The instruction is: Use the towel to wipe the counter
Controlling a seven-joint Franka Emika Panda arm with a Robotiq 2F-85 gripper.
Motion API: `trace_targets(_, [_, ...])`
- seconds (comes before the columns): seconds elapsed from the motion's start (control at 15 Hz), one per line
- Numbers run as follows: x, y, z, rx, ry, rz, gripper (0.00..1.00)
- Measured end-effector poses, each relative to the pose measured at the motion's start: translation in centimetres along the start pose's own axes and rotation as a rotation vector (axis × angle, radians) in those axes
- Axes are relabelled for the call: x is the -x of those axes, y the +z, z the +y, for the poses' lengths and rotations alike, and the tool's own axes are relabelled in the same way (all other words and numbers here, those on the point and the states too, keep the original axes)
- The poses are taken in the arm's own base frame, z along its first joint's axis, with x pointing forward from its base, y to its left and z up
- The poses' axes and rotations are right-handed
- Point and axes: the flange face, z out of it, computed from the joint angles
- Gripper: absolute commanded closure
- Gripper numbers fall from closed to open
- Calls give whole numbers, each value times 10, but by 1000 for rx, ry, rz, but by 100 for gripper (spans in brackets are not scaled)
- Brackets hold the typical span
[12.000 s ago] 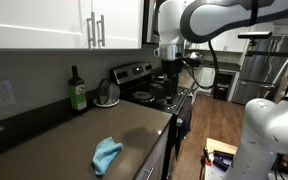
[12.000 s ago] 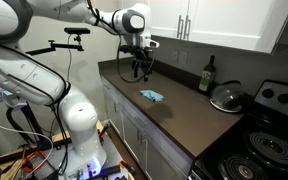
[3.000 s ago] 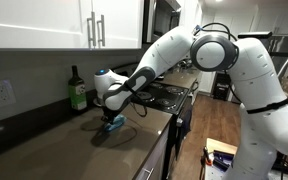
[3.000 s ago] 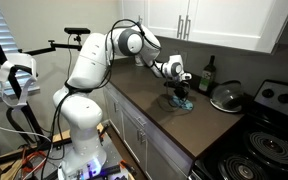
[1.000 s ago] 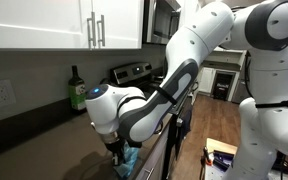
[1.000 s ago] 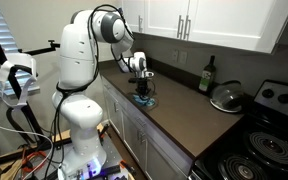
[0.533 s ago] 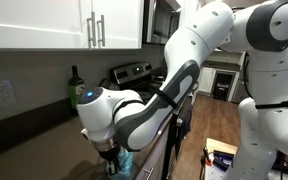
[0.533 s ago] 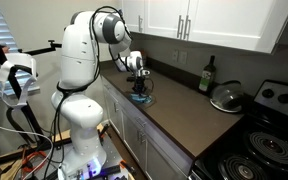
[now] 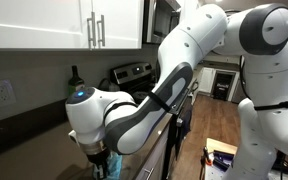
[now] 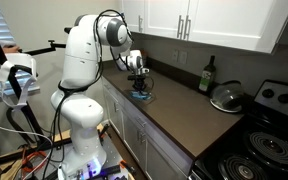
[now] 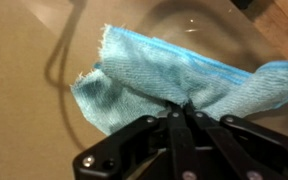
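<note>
- Wiping well here, I judge, means pressing the towel (image 11: 154, 75) lightly onto the counter (image 10: 187, 127) and dragging it in straight, overlapping strokes, low enough that the cloth spreads instead of trailing by one corner.
- Too much downward force could scrape the fingers (image 11: 175, 140) on the surface; too little would lift the towel clear.
- The gripper (image 11: 181, 108) has its fingers pinched together on a raised fold of the towel, which fans out on the counter just ahead of them.
- In an exterior view the towel (image 10: 144, 98) lies near the counter's front edge, directly under the gripper.
</note>
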Motion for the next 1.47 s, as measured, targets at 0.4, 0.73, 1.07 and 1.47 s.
trace_targets(0.4, [-22,3,44,6,73,79,97])
trace_targets(0.73, [-21,15,110,29,184,111,97])
trace_targets(1.07, [-3,27,168,54,309,110,97])
trace_targets(1.47, [18,37,205,77,441,86,97])
